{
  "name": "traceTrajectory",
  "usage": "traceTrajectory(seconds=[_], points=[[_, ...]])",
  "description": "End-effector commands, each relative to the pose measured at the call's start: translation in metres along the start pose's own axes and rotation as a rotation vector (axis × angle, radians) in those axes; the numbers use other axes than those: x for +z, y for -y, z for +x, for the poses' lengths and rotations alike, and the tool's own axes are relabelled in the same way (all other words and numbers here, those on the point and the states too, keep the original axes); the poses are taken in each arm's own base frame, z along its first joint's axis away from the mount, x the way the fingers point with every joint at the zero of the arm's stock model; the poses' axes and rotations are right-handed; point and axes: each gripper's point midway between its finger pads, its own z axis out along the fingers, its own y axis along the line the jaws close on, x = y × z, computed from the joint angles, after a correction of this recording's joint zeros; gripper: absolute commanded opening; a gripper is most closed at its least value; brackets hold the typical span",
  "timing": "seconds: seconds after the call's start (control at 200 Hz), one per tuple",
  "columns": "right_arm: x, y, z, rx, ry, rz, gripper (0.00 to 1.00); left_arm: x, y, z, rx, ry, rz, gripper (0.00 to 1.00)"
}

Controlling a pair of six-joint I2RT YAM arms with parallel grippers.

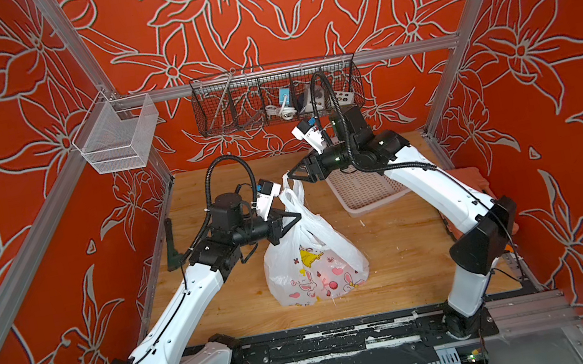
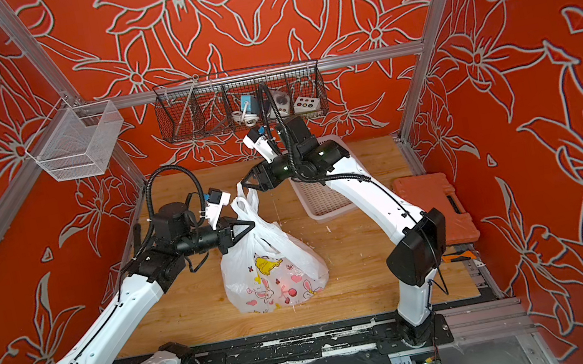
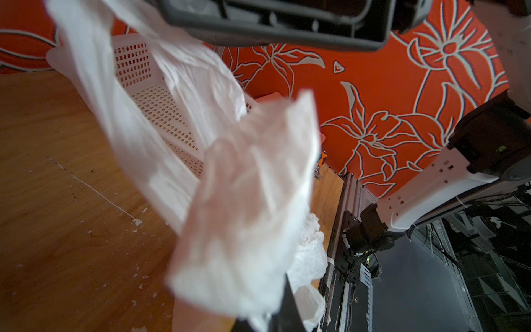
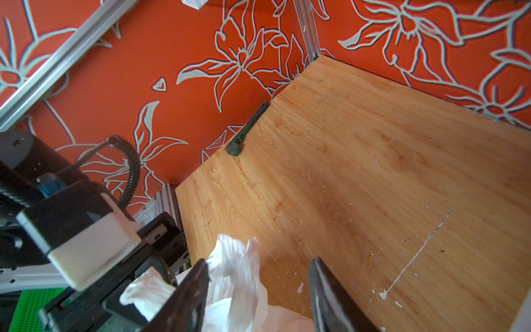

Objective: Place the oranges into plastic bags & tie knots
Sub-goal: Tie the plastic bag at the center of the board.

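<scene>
Knot-tying is judged to be the step in hand. The oranges are not seen loose and only a faint orange tint shows through the film, so they are taken to be bagged. No knot is seen yet.

At the left, the left gripper (image 1: 298,216) is seen with its jaws clenched on the near handle (image 3: 247,201), whose film spreads away from them in the left wrist view. The bag (image 1: 317,267) is stood mid-tabletop (image 1: 407,251), its neck pulled up and left towards that grip.

Farther back and just to the right, the right gripper (image 1: 294,175) is held at the far handle (image 1: 289,187) with its jaws parted. In the right wrist view that handle is seen between the jaws, pressed against one and apart from the other, so nothing is gripped.

Next, these jaws are judged to need closing on the far handle. The two handles would then have to be crossed and one drawn under. A deep bite is advised, since thin film may slip from a shallow pinch.
</scene>
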Motion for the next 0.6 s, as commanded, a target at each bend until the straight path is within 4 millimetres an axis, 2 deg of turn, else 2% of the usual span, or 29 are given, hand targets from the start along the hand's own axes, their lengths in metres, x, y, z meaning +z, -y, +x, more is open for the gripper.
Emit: traceTrajectory(seconds=[0.0, 0.165, 0.295, 0.42, 0.595], points=[[-0.005, -0.015, -0.005, -0.024, 0.01, -0.029, 0.61, -0.002, 0.003, -0.005, 0.02, 0.023, 0.007, 0.0], [0.008, 0.002, -0.001, 0.0, -0.02, 0.031, 0.64, -0.003, 0.003, -0.006, 0.026, 0.024, 0.006, 0.0], [0.017, 0.005, -0.001, 0.018, -0.033, 0.012, 0.62, -0.003, 0.002, -0.005, 0.03, 0.022, -0.002, 0.0], [0.021, 0.008, -0.005, 0.023, -0.032, 0.013, 0.5, -0.002, 0.001, -0.004, 0.031, 0.021, -0.004, 0.0], [0.014, 0.01, -0.012, 0.002, -0.027, 0.043, 0.17, -0.002, -0.003, -0.006, 0.03, 0.035, -0.022, 0.0]])
